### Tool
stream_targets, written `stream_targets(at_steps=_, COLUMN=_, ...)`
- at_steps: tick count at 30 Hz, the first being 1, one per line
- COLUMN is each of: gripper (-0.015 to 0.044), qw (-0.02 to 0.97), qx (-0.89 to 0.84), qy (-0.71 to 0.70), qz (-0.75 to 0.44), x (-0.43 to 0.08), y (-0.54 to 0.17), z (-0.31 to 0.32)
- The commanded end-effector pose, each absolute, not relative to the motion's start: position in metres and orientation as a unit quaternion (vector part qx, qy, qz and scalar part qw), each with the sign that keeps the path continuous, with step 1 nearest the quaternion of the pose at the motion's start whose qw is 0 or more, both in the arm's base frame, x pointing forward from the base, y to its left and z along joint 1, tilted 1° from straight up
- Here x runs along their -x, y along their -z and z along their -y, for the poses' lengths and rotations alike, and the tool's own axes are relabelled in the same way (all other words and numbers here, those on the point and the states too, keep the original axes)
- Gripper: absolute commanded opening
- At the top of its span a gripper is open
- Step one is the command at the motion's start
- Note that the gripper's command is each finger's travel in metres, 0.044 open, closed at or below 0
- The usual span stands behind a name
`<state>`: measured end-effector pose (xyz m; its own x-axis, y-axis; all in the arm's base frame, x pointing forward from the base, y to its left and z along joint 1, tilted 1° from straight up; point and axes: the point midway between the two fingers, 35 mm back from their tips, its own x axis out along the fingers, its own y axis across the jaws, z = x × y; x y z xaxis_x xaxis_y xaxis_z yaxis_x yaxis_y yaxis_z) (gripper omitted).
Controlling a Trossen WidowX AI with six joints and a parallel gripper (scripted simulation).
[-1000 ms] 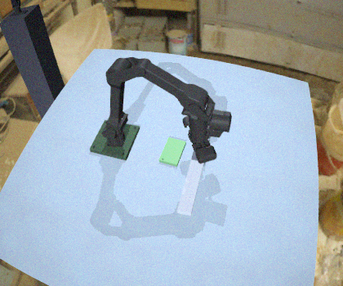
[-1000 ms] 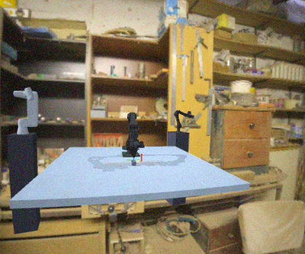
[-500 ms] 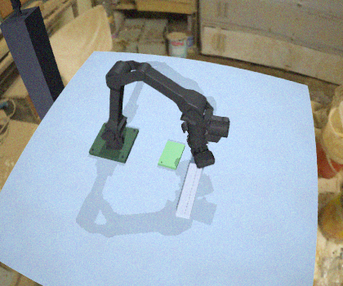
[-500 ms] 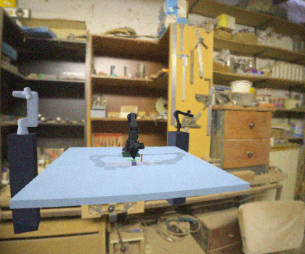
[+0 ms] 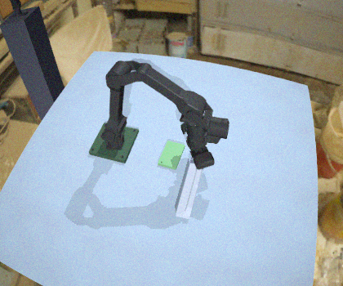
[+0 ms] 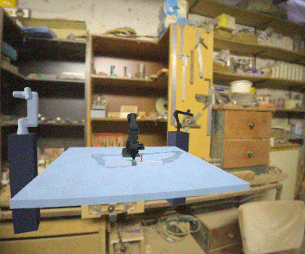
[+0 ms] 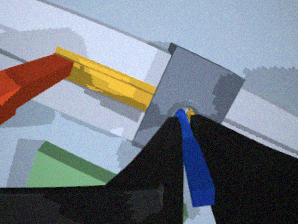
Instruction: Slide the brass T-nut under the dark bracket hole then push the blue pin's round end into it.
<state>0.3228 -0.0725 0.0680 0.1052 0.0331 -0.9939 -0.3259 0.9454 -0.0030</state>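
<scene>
Pincer (image 5: 203, 163) (image 6: 133, 158) (image 7: 184, 125): clamped on blue pin (image 7: 197, 165), end at bracket hole; probably light, stiff, best gripped upright by its shank. Bracket (image 7: 200, 82) (image 6: 134, 163): dark, straddling rail (image 5: 189, 192) (image 6: 150, 162) (image 7: 117, 37). Brass nut (image 7: 112, 82): in slot, toward ten o'clock in wrist view, partly beneath bracket; orange handle (image 7: 45, 75) outermost, likely rigid.

Top, front, wrist views, rail shared.
</scene>
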Motion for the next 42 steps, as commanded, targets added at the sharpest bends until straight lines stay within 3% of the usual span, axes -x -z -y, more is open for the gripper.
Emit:
stream_targets(at_steps=1, gripper=-0.0150, qw=0.734, qx=0.109, qy=-0.123, qz=-0.659, x=-0.3224, y=-0.0665, z=0.0725)
stream_targets(at_steps=42, gripper=-0.0150, qw=0.705, qx=0.099, qy=-0.133, qz=-0.689, x=-0.3272, y=-0.0673, z=0.0736)
